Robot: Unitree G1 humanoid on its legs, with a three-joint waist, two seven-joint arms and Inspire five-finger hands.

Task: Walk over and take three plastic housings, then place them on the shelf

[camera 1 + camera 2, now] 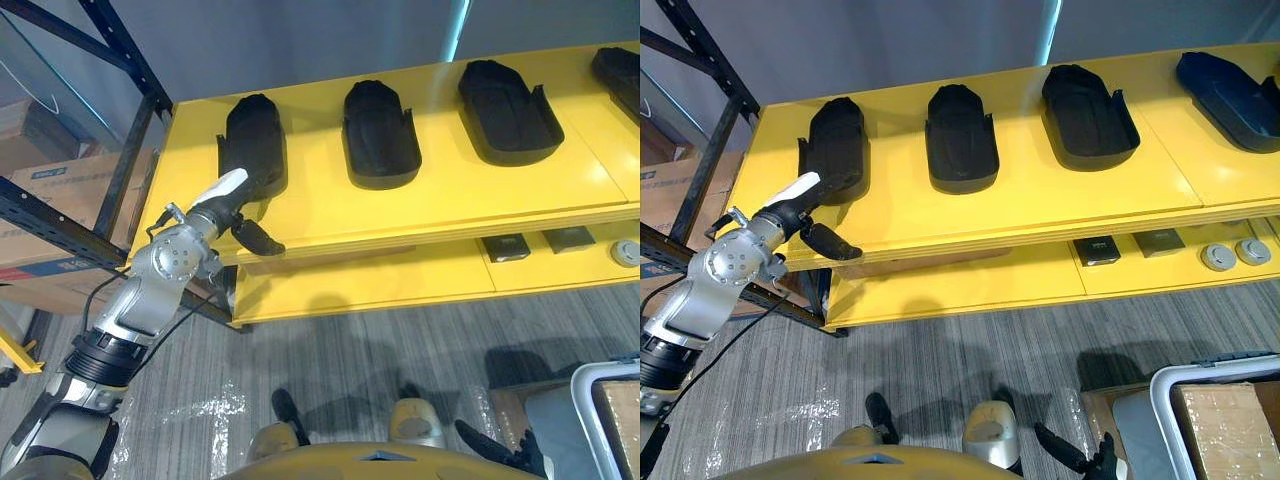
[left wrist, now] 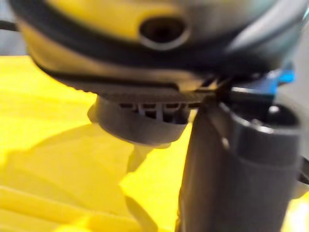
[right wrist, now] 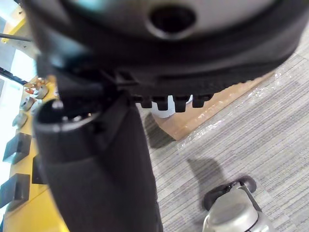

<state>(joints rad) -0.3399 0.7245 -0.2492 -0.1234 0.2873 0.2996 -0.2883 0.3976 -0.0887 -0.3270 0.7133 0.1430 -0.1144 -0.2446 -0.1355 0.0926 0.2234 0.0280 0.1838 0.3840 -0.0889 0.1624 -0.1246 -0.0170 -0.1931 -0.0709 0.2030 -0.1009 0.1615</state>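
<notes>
Three black plastic housings lie in a row on the yellow shelf [image 1: 450, 200]: left [image 1: 255, 135], middle [image 1: 378, 135] and right [image 1: 508, 112]. A darker blue one [image 1: 1230, 85] lies at the shelf's far right. My left hand [image 1: 232, 212] is at the left housing's near end. Its straight fingers reach over that housing, and its thumb sticks out by the shelf's front edge without closing on anything. The left wrist view shows the yellow board [image 2: 58, 159] close under the hand. My right hand [image 1: 500, 450] hangs low at my side over the floor, relaxed and holding nothing.
The lower yellow board carries small dark square parts [image 1: 505, 247] and round grey parts [image 1: 1220, 257]. A black metal rack [image 1: 120, 170] with cardboard boxes [image 1: 50, 240] stands at the left. A white-rimmed bin [image 1: 1215, 415] with a cardboard box sits on the grey carpet at lower right.
</notes>
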